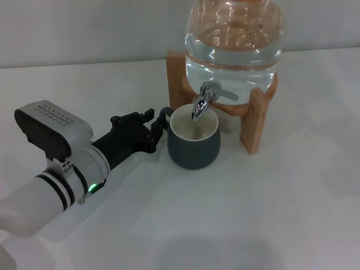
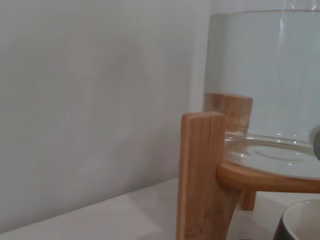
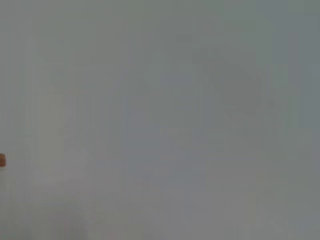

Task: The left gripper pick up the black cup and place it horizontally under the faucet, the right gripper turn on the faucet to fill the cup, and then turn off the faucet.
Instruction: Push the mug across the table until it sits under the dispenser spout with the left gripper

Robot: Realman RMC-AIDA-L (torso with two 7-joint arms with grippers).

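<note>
Nearest, the left gripper point(image 1: 158, 128) is seen closed on the black cup's point(image 1: 193, 147) handle, the cup set upright beneath the faucet point(image 1: 206, 99).

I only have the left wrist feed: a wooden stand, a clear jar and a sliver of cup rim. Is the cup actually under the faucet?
Observer: Yes. In the head view the black cup stands upright on the table with the faucet spout right above its opening.
Operator: Where is the left gripper?
Observer: The left gripper is at the cup's handle side, its fingers around the small loop handle.
Operator: Is the right gripper at the lever?
Observer: No. The right gripper shows in no view; nothing touches the faucet lever, and the right wrist view shows almost only blank grey.
Operator: Any water in the jar?
Observer: Yes, the water jar holds plenty of water.
</note>
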